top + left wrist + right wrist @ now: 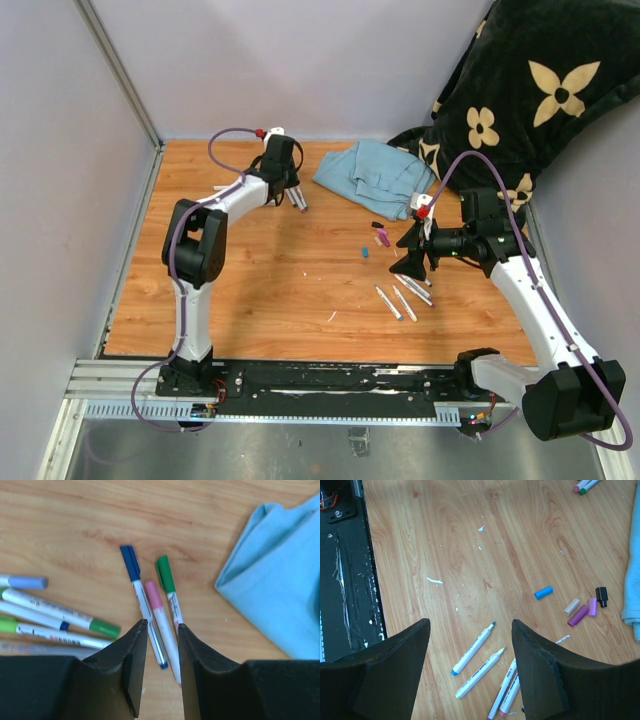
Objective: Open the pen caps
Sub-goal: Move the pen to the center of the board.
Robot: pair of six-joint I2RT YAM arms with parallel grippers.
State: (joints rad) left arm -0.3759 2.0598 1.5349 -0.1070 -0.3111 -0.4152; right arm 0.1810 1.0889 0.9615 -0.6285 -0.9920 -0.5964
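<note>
In the left wrist view three capped pens lie side by side: blue cap (129, 562), pink cap (153, 595), green cap (164, 574). My left gripper (162, 625) has its jaws part open above the white barrels of the blue and pink ones. It sits at the back of the table (297, 200). My right gripper (470, 622) hangs open above two uncapped markers (472, 648). Loose caps lie behind them: blue (543, 592), beige (571, 606), purple (578, 615), black (601, 596).
A folded light-blue cloth (375, 175) lies just right of the left gripper. A dark flowered blanket (530, 90) fills the back right corner. More capped pens (60, 615) lie left of the left gripper. Two more markers (507, 690) sit under the right finger.
</note>
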